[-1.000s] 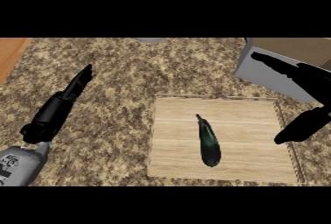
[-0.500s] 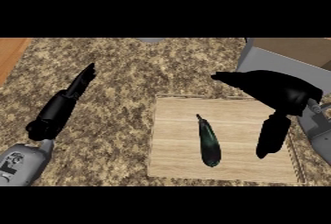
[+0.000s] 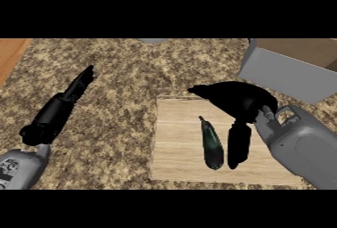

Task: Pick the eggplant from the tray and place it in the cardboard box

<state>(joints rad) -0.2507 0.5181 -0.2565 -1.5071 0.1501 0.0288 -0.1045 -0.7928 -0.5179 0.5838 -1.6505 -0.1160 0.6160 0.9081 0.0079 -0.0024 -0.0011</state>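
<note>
A dark, slender eggplant lies lengthwise on the light wooden tray, stem end pointing away from me. My right hand hovers over the tray just right of the eggplant, open; its fingers reach left beyond the stem end and its thumb points toward me beside the eggplant's right flank, and whether they touch it cannot be made out. The cardboard box stands at the back right with its top open. My left hand rests open over the counter at the left, fingers pointing away.
The speckled stone counter runs under everything. A strip of wooden surface shows at the far left edge. A grey object peeks in at the back edge.
My right hand has swung in from the right edge to over the tray, and its thumb has come alongside the eggplant. Left hand and eggplant have stayed put.
</note>
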